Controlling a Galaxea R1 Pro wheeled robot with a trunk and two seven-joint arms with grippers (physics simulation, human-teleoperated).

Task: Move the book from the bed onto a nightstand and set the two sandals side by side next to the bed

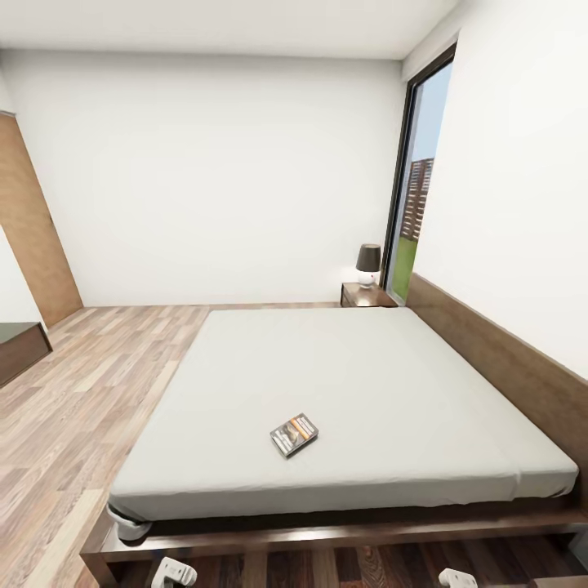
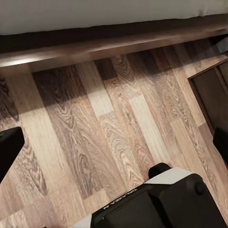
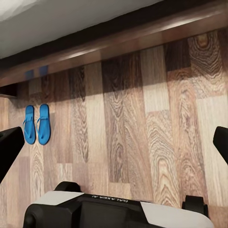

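The book lies flat on the near part of the bed, on its light-grey mattress. A nightstand with a dark-shaded lamp stands at the bed's far corner by the window. In the right wrist view the two sandals, bright blue, lie side by side on the wooden floor close to the bed frame. My right gripper hangs open above bare floor, well apart from the sandals. Over floor beside the bed frame, my left gripper is open and holds nothing.
A long low dark-brown bench stands at the left wall. A tall window is behind the nightstand. The edge of a dark-brown piece of furniture shows in the left wrist view. Wooden floor runs along the bed's left side.
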